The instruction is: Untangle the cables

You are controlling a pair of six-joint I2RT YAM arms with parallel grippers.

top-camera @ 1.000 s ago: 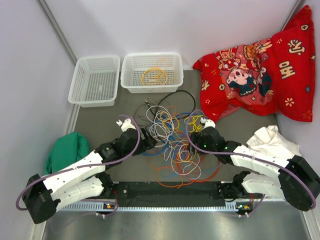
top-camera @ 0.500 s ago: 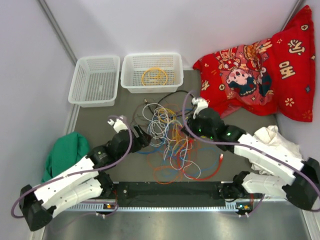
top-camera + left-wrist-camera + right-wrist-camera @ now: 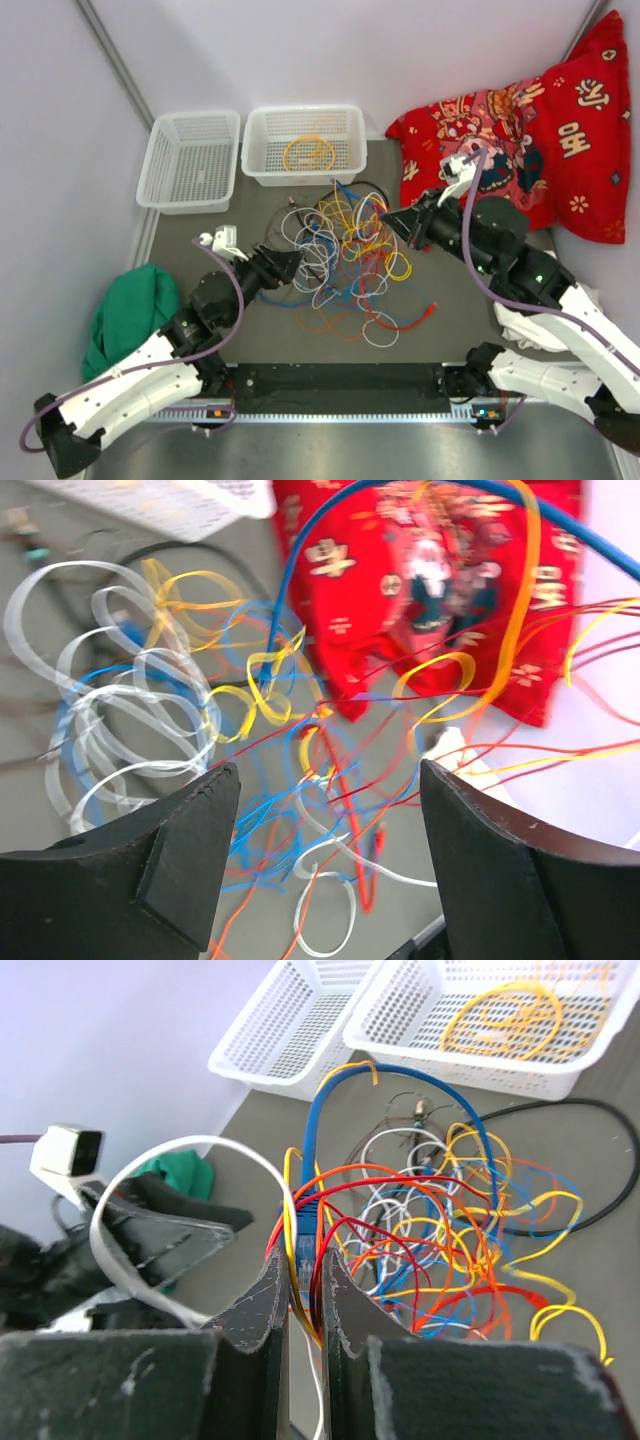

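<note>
The cables (image 3: 345, 250) are a tangle of yellow, orange, red, blue, white and black loops in the middle of the grey table. My right gripper (image 3: 392, 220) is raised over the tangle's right side. In the right wrist view it (image 3: 305, 1265) is shut on a bundle of blue, yellow and red strands, which stretch up from the heap. My left gripper (image 3: 292, 264) is at the tangle's left edge. Its jaws (image 3: 325, 780) stand wide open above loose white loops (image 3: 120, 700) and blue and orange strands, with nothing between them.
Two white baskets stand at the back, an empty one (image 3: 190, 160) and one (image 3: 345, 135) holding a coiled yellow cable (image 3: 308, 152). A red printed cloth (image 3: 520, 140) lies at the back right. A green cloth (image 3: 130, 305) lies at the left. A black rail (image 3: 340, 385) runs along the front edge.
My right gripper has shut on a bundle of strands and risen toward the back, dragging the tangle that way. My left arm has risen, its jaws slightly narrower.
</note>
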